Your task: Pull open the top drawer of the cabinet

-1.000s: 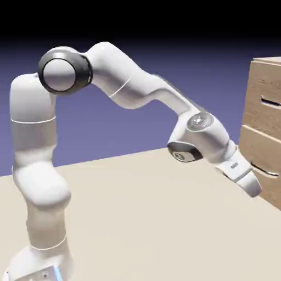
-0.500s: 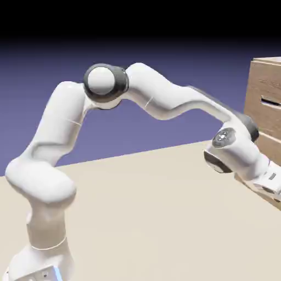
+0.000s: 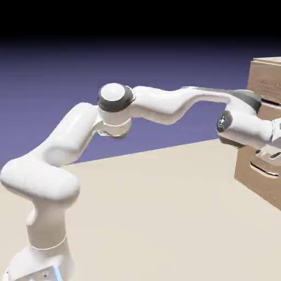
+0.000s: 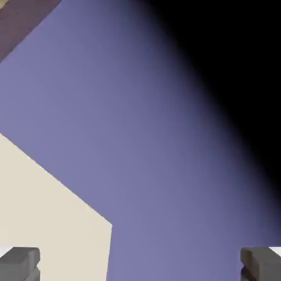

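The cabinet (image 3: 253, 184) stands at the exterior view's right edge, light-brown wood grain. A strip of the top drawer (image 3: 265, 83) shows above my wrist; its handle shows just above my hand (image 3: 270, 133), which lies across that front and runs off the picture's edge. In the hand view my gripper (image 4: 140, 264) is open: the two grey fingertips (image 4: 19, 263) stand far apart with nothing between them. That view shows only violet and black backdrop, a beige table corner at the lower left and a brown strip (image 4: 19, 16) at the top left.
The lower drawer's handle (image 3: 264, 169) shows just under my hand. The beige table (image 3: 164, 219) stretches from the robot's base (image 3: 38, 263) to the cabinet's foot.
The arm has stretched out to the right and the hand has risen from the lower drawer front's height to the top drawer's level. The shoulder has leaned forward and lower.
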